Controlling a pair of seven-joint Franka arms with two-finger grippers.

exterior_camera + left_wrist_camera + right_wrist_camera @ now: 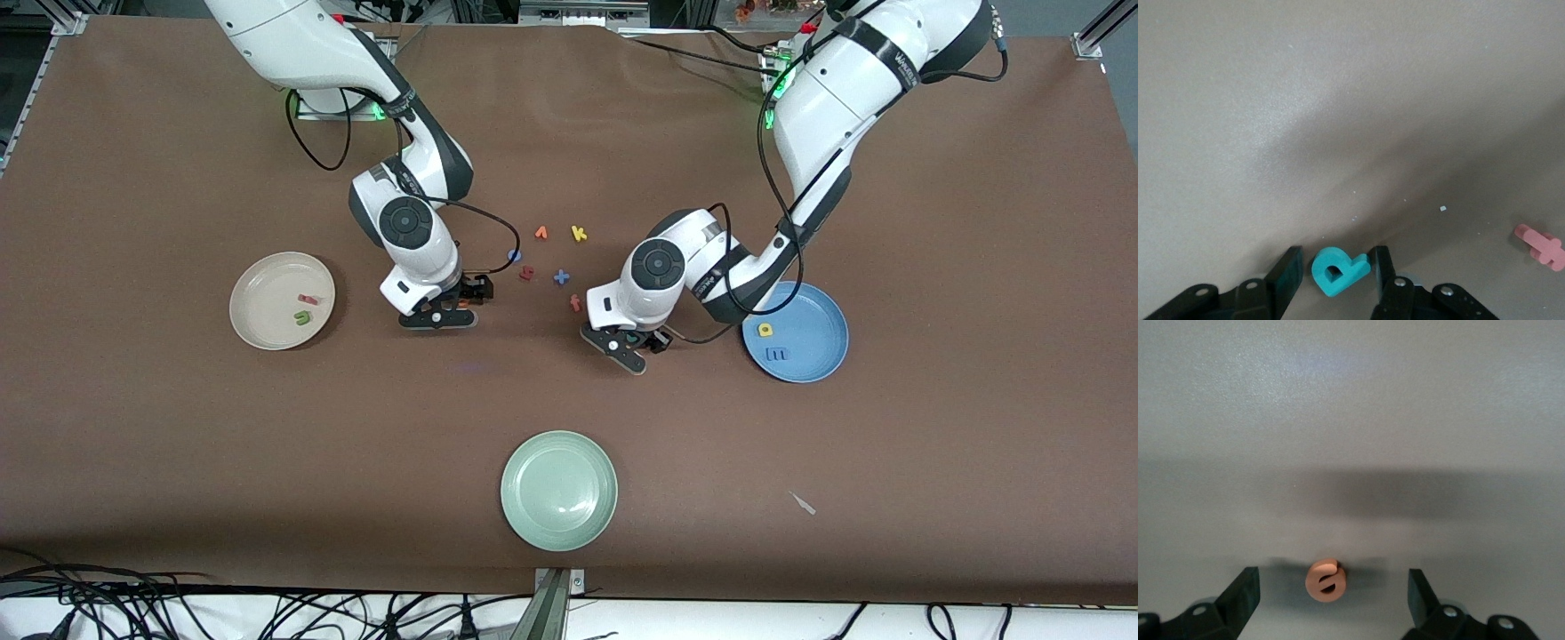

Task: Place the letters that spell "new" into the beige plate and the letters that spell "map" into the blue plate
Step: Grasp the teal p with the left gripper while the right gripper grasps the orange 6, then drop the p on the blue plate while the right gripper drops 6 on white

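While the right end effector [1331, 600] stands wide apart astride the orange e [1325, 579], the left end effector [1335, 277] closes around the teal p [1338, 271], stem crosswise between its fingers, not yet visibly clamped.

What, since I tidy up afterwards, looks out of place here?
A pale sliver lies alone on the table, nearer the camera than the blue plate: seemingly stray debris, not a letter.
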